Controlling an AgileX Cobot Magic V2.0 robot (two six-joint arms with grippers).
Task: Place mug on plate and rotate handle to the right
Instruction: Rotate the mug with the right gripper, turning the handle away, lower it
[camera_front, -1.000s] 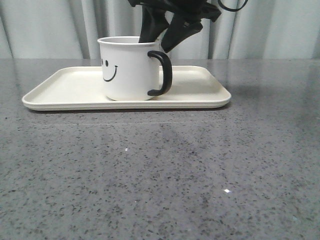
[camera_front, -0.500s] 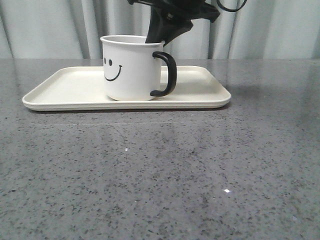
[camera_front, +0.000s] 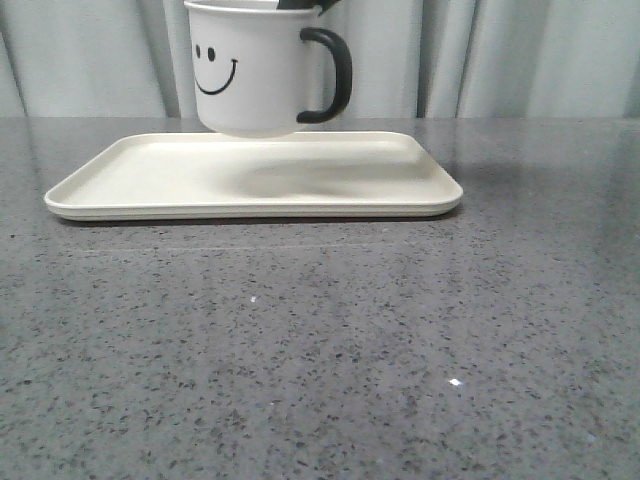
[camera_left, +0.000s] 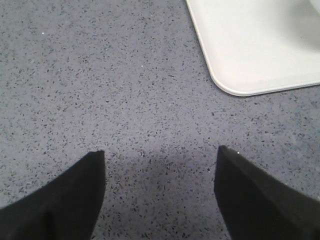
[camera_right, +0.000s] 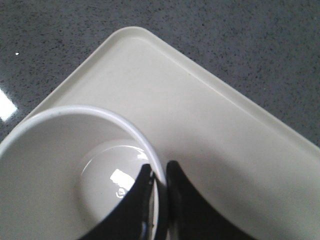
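The grey speckled counter (camera_front: 320, 340) is seen stretching wide and bare in front of the plate, with plenty of open room on the near side and to the right. The cream plate (camera_front: 130, 180) is laid flat across the far middle, its low raised rim running all round; a soft shadow is cast near its centre.

The mug (camera_front: 250, 80) is held in the air above the plate, upright, clear of the surface, its smiley face turned toward the near side and its black handle (camera_front: 335, 75) pointed right. It is being pinched at the rim by the right pincer (camera_right: 159, 200), one finger inside the wall and one outside.

The placing step is judged unfinished: a straight lowering onto the plate's middle is called for, well away from the rim, with the handle kept to the right.

The left pincer (camera_left: 160, 195) is spread wide and empty, low over bare counter just beside the plate's corner.
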